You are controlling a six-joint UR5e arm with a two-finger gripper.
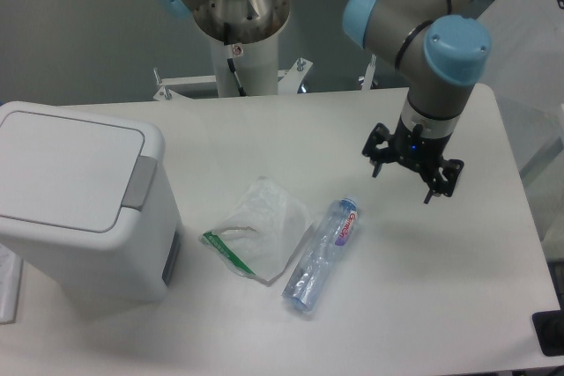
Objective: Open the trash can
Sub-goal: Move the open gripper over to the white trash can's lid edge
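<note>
The trash can (pixel 79 209) is a large white boxy bin at the left of the table. Its flat lid (pixel 62 165) lies closed, and the grey push-button tab (pixel 138 184) sits on the lid's right edge. My gripper (pixel 412 175) hangs over the right half of the table, well to the right of the bin and apart from it. Its two black fingers are spread open with nothing between them.
A crumpled clear plastic bag (pixel 257 239) with a green strip lies on the table (pixel 441 288) right of the bin. An empty clear plastic bottle (pixel 322 254) lies beside it, below and left of my gripper. The robot's base column (pixel 242 33) stands at the back.
</note>
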